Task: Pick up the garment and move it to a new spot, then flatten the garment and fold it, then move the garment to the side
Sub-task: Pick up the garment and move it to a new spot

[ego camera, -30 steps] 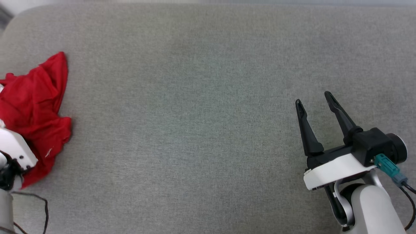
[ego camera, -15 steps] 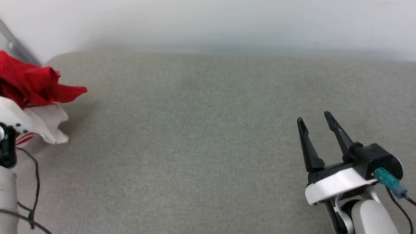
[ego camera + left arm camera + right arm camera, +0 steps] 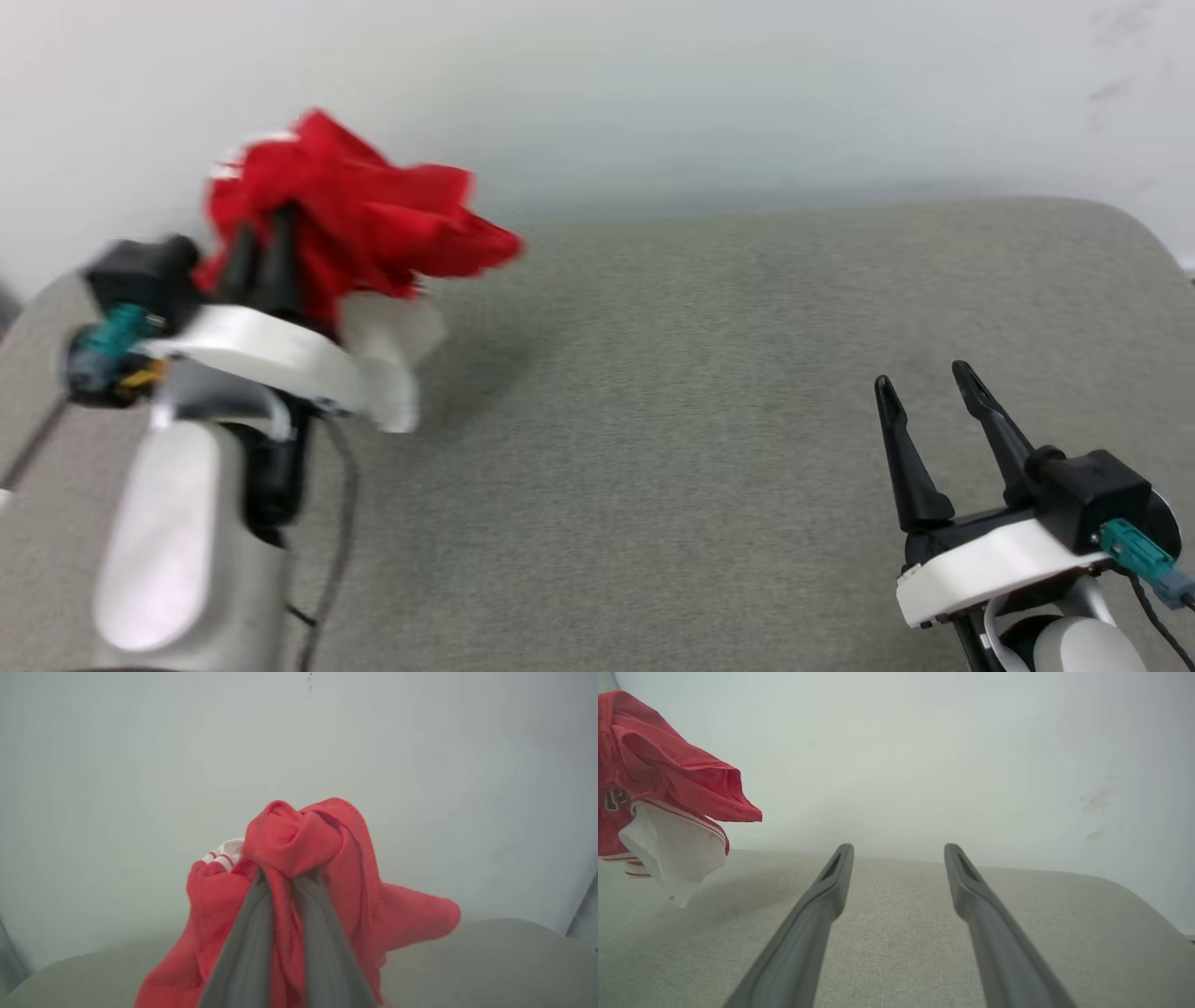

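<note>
While one garment [image 3: 373,210] hangs bunched at the left, clear of the grey padded surface [image 3: 709,439], the left gripper [image 3: 264,222] pinches a red fold between its two fingers [image 3: 252,933]. Motion blur smears that arm in the head view, and the chest lettering [image 3: 612,799] is cut off at the right wrist view's left edge. One white sleeve [image 3: 677,858] dangles below. At the right, the right gripper [image 3: 922,375] hovers with fingers spread, holding nothing. A second ago the garment lay crumpled on the surface. The head camera has since tilted up, showing more wall [image 3: 747,93].
</note>
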Robot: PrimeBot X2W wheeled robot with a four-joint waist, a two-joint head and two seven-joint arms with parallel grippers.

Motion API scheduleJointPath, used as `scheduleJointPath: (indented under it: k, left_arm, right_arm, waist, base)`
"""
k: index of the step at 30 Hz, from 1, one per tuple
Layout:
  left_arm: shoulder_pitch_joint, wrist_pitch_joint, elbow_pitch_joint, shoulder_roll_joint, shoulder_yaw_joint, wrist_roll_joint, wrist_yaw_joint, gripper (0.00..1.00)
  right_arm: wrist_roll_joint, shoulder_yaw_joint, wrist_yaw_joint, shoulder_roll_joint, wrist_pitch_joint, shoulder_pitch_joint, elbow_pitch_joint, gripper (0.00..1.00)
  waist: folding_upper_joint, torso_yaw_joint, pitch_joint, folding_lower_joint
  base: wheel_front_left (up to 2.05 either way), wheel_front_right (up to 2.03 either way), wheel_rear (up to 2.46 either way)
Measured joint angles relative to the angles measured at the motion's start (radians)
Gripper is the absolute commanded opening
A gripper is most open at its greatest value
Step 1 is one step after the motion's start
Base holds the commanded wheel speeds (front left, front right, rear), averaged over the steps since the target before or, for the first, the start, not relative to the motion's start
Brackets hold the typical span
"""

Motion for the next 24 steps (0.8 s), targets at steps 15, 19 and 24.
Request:
scheduleJointPath:
  k: [15, 19, 24]
  left_arm:
    - [0.177, 0.111, -0.044, -0.168, -0.451, 0.003, -0.065, 0.00]
    - [0.204, 0.123, 0.026, -0.157, -0.557, 0.023, -0.073, 0.00]
    - [0.211, 0.111, 0.076, -0.139, -0.625, 0.015, -0.078, 0.29]
  right_arm:
    - [0.012, -0.053, 0.000, 0.000, 0.013, 0.023, -0.056, 1.00]
    - [0.017, -0.049, 0.000, 0.000, 0.001, 0.012, -0.053, 1.00]
    - [0.021, -0.053, 0.000, 0.000, -0.015, 0.000, -0.036, 1.00]
  waist:
    - [0.0000, -0.104, 0.118, 0.0000]
    - [0.0000, -0.111, 0.167, 0.0000]
    - [0.0000, -0.111, 0.196, 0.0001]
  base:
    - [0.00, 0.00, 0.00]
    - [0.00, 0.00, 0.00]
    - [0.00, 0.00, 0.00]
